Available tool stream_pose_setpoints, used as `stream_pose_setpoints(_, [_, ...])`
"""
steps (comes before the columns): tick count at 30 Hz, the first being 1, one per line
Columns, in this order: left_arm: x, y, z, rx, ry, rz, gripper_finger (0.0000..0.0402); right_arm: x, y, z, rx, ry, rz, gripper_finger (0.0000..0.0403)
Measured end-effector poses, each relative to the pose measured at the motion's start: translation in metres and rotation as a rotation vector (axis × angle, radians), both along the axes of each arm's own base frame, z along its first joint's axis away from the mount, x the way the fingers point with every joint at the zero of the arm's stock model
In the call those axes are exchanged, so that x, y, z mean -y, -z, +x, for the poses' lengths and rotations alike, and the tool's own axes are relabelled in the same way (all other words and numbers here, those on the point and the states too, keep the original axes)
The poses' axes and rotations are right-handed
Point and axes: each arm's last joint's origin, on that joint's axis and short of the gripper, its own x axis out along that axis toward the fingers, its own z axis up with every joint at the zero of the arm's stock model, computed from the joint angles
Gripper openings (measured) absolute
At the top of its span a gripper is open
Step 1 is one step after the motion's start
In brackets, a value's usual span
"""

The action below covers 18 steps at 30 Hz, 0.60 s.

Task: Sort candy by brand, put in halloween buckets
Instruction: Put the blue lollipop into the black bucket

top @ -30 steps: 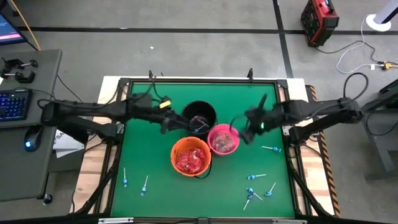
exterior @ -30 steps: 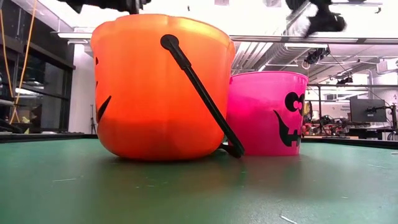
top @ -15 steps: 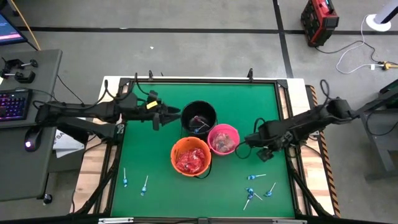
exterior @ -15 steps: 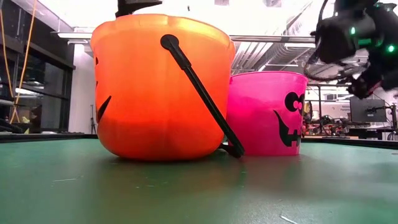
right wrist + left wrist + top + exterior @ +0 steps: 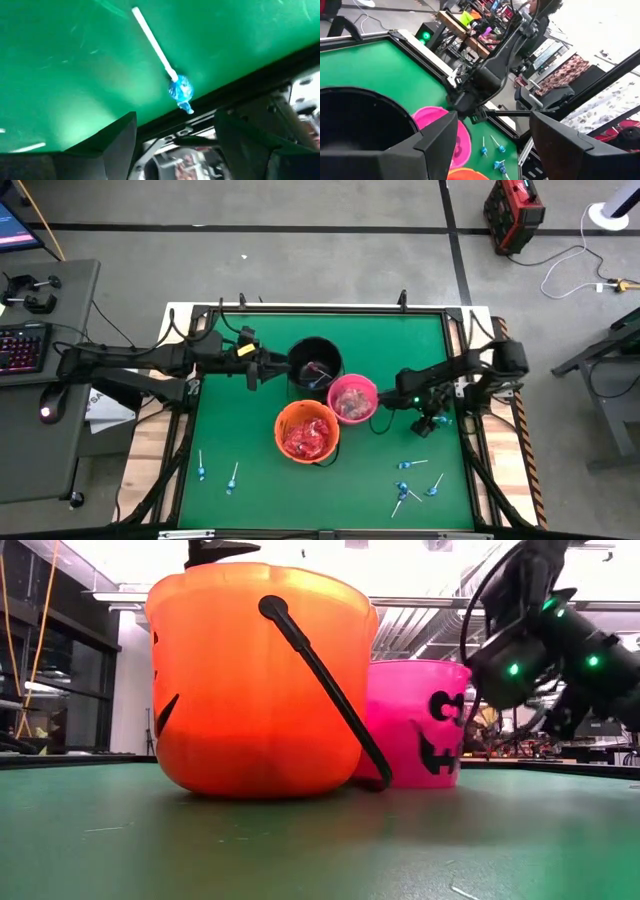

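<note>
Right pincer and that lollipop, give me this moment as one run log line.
right pincer: open, above lollipop near table edge | left pincer: open, by black bucket | lollipop: not yet picked

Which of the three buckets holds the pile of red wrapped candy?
The orange bucket, nearest the table's front edge. It is full of red packets; the black bucket and pink bucket are not.

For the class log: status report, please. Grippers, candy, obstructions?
Left gripper open, at black bucket. Right gripper open, empty, over a blue lollipop near the table's right edge. Nothing blocking it.
</note>
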Motion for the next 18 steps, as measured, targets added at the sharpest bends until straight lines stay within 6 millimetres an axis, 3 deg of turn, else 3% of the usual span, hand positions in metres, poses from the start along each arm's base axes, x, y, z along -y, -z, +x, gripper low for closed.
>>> stream_pose_setpoints(8, [0.0,0.001,0.0,-0.006,0.011,-0.01,0.0238,0.004,0.02,0.006,-0.02,-0.072,0.049,0.023])
stream_pose_setpoints(18, [0.0,0.001,0.0,-0.005,0.012,-0.01,0.0238,0.004,0.032,-0.005,-0.086,-0.071,0.05,0.0088])
